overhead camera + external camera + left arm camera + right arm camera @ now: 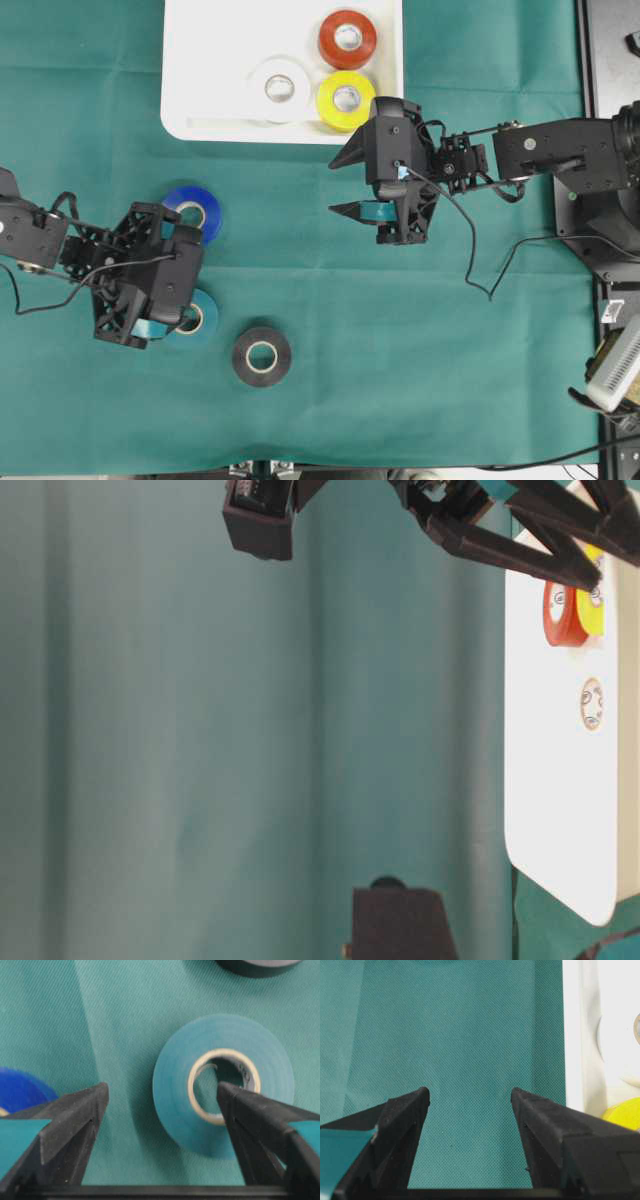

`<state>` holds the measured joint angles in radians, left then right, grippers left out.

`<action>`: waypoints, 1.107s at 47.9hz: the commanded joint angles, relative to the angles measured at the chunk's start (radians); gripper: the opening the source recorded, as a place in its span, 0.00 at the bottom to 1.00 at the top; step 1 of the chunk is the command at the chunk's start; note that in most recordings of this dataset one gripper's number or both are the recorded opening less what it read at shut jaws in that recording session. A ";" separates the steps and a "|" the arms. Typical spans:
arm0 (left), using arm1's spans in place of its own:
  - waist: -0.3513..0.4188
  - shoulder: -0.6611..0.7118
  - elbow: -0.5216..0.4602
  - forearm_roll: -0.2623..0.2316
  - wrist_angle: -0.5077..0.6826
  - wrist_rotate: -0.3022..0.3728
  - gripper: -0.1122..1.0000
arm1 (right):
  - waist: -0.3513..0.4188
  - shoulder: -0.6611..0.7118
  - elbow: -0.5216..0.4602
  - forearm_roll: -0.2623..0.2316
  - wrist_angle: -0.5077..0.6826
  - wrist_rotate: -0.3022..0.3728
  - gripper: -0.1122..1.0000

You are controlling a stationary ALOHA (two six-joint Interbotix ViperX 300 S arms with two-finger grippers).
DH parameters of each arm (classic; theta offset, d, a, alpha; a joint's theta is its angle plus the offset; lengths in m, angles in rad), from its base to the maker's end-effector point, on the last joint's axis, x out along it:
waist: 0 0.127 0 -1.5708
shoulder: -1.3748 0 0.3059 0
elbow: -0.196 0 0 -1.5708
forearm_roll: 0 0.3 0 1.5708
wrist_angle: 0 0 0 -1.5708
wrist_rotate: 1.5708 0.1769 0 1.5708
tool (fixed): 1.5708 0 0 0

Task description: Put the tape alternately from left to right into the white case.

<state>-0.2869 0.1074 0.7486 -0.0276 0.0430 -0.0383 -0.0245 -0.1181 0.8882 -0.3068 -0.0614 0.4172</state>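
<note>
The white case [200, 110] lies at the top and holds a white roll [279, 88], a yellow roll [346, 99] and a red-orange roll [347, 39]. On the green cloth lie a blue roll [196, 210], a teal roll [196, 318] and a black roll [262, 356]. My left gripper [162, 1092] is open low over the teal roll [222, 1085]: one fingertip sits inside its core, the other stands outside its rim. Just below the case, my right gripper [345, 182] hangs open over bare cloth, nothing between its fingers [470, 1095].
The blue roll [20, 1090] lies close to the left finger's outer side. The black roll's edge [257, 966] shows just beyond the teal roll. The case rim [575, 1035] runs along the right of the right wrist view. Cables trail beside the right arm's base [600, 200].
</note>
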 commanded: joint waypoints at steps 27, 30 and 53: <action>-0.005 0.011 -0.052 0.000 0.031 0.005 0.39 | 0.003 -0.037 -0.006 0.000 -0.009 0.002 0.79; -0.005 0.009 -0.052 0.000 0.044 0.005 0.27 | 0.003 -0.035 -0.006 -0.002 -0.011 0.002 0.79; -0.005 -0.031 -0.055 0.000 0.078 0.006 0.08 | 0.003 -0.035 -0.006 0.000 -0.009 0.002 0.79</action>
<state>-0.2869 0.1104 0.7087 -0.0276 0.1243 -0.0322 -0.0230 -0.1166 0.8912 -0.3068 -0.0614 0.4172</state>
